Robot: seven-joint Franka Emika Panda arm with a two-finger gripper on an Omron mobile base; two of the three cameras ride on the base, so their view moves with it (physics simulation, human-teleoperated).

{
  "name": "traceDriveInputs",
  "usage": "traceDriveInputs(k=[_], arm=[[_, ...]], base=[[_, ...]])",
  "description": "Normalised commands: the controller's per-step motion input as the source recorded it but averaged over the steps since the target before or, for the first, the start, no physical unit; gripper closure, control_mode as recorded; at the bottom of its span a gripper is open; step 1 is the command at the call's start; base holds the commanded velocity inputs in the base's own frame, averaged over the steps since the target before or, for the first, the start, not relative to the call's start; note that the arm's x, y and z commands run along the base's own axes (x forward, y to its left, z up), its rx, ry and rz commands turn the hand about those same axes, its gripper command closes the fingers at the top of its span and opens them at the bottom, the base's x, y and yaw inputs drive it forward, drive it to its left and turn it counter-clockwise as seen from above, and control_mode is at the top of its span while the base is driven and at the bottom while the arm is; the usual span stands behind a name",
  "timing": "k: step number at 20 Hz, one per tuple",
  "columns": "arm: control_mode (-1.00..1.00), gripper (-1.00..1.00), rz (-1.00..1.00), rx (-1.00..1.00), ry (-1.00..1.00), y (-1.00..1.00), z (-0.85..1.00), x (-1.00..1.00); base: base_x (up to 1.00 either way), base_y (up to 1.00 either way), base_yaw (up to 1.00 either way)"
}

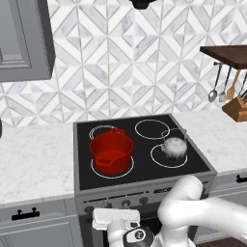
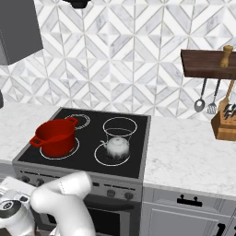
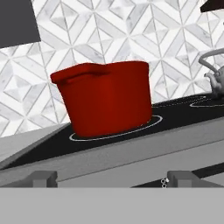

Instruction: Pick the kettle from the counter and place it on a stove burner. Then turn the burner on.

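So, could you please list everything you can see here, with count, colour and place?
kettle: one, silver-grey, on the front right burner of the stove.
pot: one, red, on the front left ring.
stove: one, black glass, between two counter stretches.
counter: white marble, both sides of the stove.
knobs: a dark row on the stove front.
shelf: one, dark wood, upper right wall.
utensils: hanging under the shelf.
knife block: one, wooden, right counter.
cabinet: one, grey, upper left.
arm: one, white, low before the stove; gripper open.
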Motion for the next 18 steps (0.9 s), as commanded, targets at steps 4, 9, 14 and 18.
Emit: traceDriveInputs(k=[4, 9, 14, 18], arm=[[-1.0, -1.0, -0.07, 0.0, 0.0, 0.0, -0.27, 0.0], [-1.0, -1.0, -0.01, 0.0, 0.0, 0.0, -0.11, 0.01], [-1.0, -1.0, 0.0, 0.0, 0.0, 0.0, 0.0, 0.0], [-1.0, -1.0, 0.0, 0.0, 0.0, 0.0, -0.06, -0.04]], base=[[0.0, 0.0, 0.0], [0.0, 0.0, 0.0], [0.0, 0.0, 0.0], [0.0, 0.0, 0.0]])
